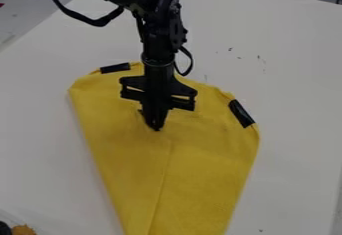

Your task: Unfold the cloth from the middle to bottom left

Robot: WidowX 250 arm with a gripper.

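A white tabletop (297, 99) (dark-flecked), something orange-brown (23, 230) bottom left.

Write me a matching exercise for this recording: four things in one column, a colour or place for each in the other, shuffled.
Things:
1. Cloth
2. Gripper
3. Tabletop
4. Orange-brown item

Colours and places:
A. White, lying beneath
B. In the picture's bottom-left corner
C. Yellow, running out of view at the bottom
D. Black, over the yellow fabric

Pairs: 1-C, 2-D, 3-A, 4-B
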